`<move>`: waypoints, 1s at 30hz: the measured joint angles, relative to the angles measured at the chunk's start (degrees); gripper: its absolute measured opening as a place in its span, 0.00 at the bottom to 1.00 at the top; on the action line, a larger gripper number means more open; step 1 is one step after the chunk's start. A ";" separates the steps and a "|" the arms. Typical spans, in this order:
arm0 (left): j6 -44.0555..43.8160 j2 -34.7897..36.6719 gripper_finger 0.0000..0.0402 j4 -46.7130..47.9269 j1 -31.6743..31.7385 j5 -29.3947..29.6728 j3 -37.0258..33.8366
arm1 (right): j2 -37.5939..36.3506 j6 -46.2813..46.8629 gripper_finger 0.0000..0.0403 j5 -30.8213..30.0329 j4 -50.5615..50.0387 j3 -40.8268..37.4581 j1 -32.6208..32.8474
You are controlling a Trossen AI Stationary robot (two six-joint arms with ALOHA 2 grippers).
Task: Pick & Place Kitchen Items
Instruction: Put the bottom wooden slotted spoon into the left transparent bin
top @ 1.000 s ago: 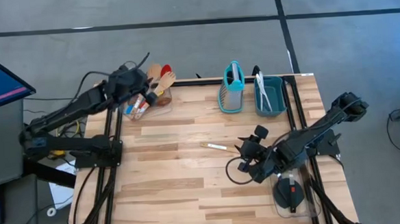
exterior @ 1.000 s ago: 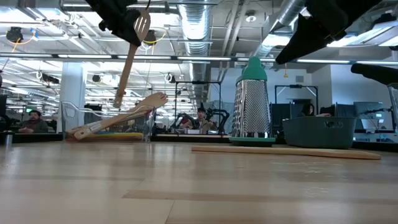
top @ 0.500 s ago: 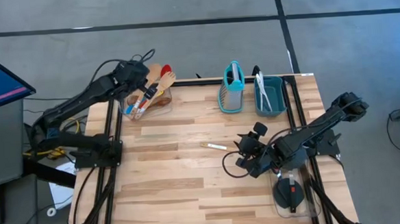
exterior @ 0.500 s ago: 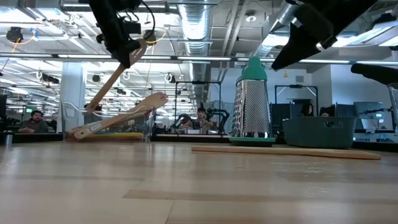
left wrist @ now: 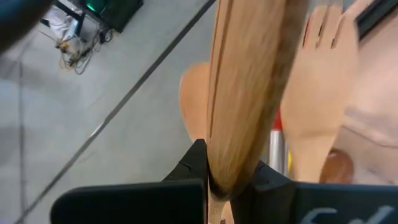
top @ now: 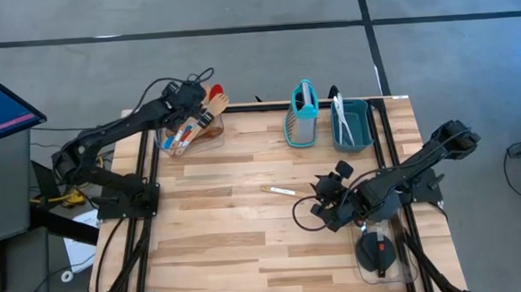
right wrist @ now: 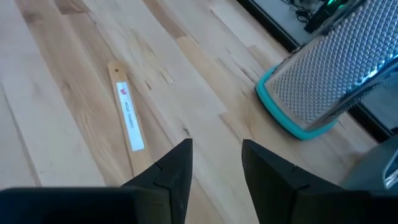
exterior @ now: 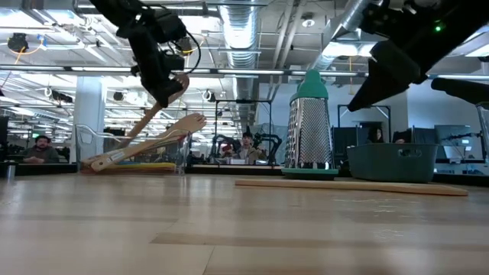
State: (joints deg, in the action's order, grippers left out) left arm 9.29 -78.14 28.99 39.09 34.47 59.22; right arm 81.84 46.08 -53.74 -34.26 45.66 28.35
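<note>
My left gripper [top: 193, 94] hovers over the clear container [top: 178, 143] at the table's far left, shut on a wooden slotted spatula [exterior: 149, 113]. Wooden spoons [top: 212, 104], a red spoon [top: 216, 89] and other utensils lie slanting in that container, their heads past its far rim. My right gripper [right wrist: 214, 171] stands open above the boards at the near right, with nothing between its fingers. A flat wooden stick with a white label [right wrist: 127, 115] lies on the table just ahead of it, and also shows in the high view [top: 279, 191]. My left gripper pinches the slotted spatula near its head end [left wrist: 231, 177] between its two fingers, which slant down from above. The spatula slopes down from the hold, its handle [exterior: 130, 131] running toward the pile of utensils [exterior: 153, 147]. Whether its lower end touches them, I cannot tell.
A teal box grater [top: 303, 115] stands upright at the far middle, with a teal bin [top: 352, 128] holding pale utensils to its right. A clear container with a black utensil [top: 378, 252] sits at the near right corner. The table's middle and near left are bare boards.
My left gripper has gone down and toward the table's far right, over the clear container, tipping as it went. The slotted spatula, which hung almost upright, now slants with its handle lowered among the utensils. My right gripper has sunk a little toward the table.
</note>
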 joint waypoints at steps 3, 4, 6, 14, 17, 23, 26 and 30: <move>0.98 -0.44 0.01 0.02 0.00 2.72 -2.20 | 0.00 0.34 0.33 1.12 0.16 -0.15 0.12; 0.99 -0.44 0.01 0.01 0.00 3.11 -2.89 | 0.00 0.28 0.33 1.43 0.25 -0.15 0.12; 0.99 -0.35 0.01 -0.28 0.00 3.18 -4.06 | 0.00 0.07 0.33 1.45 0.51 -0.15 0.12; 0.99 -0.22 0.02 -1.45 -0.02 2.65 -7.33 | 0.00 0.07 0.33 1.45 0.52 -0.15 -0.01; 0.91 -0.22 0.05 -2.79 -0.04 2.51 -8.36 | 0.00 0.05 0.33 1.45 0.59 -0.15 -0.01; -0.50 -0.27 0.18 -4.23 -0.02 1.23 -9.68 | 0.00 0.02 0.33 2.11 0.56 -0.15 -0.01; 0.12 -0.22 0.26 -5.58 -0.04 1.26 -9.60 | 0.00 -0.08 0.33 3.11 0.46 -0.15 -0.01; 2.29 1.63 0.32 -6.20 -0.61 1.19 -9.57 | 0.00 -0.10 0.33 3.11 0.46 -0.15 -0.01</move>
State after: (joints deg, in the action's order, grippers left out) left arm 11.58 -76.52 22.79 38.48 35.66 49.65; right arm 81.84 45.98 -50.63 -33.80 45.52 28.34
